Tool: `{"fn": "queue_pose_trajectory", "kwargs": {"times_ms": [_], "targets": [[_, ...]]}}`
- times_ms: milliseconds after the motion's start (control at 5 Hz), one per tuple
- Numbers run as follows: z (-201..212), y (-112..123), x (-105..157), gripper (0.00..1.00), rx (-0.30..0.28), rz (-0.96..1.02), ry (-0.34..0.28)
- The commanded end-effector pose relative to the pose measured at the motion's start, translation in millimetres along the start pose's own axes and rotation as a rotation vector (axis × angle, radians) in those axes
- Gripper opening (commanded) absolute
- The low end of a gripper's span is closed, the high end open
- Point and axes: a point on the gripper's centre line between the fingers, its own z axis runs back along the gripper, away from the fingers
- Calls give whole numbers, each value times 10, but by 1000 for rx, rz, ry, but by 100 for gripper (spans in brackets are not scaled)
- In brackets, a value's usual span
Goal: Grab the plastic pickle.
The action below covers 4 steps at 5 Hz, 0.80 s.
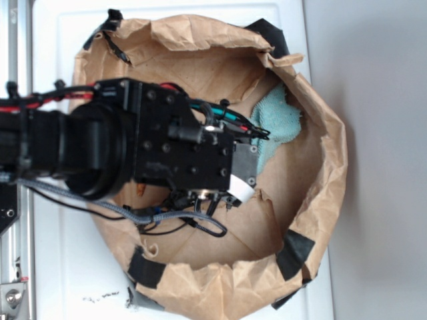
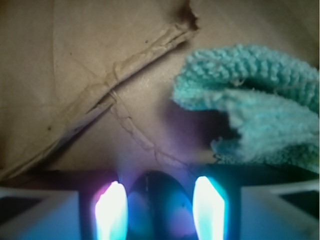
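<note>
plastic pickle point(image 2: 160, 205) between tool point(image 2: 161, 212) fingers

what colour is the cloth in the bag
Light blue-green, clearest in the wrist view: the cloth lies on the brown paper bag.

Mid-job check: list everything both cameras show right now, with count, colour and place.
Paper bag: one, brown, rolled open with black tape patches, on the white surface.
Terry cloth: one, light blue, crumpled against the bag's inner wall, just ahead of the end effector.
Plastic pickle: one, dark, rounded end showing between the two fingers in the wrist view; hidden under the arm in the exterior view.
White surface: one, under the bag.
Robot arm: one, black with cables, reaching into the bag.
End effector: one; fingers lit blue-white either side of the pickle; contact unclear.
</note>
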Motion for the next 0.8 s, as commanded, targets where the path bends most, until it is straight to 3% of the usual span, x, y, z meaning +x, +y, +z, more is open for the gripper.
{"fn": "queue_pose_trajectory", "kwargs": {"times_ms": [0, 600], "targets": [[241, 55, 114, 0, 1, -22, -67], [1132, -65, 163, 0, -233, -10, -123]]}}
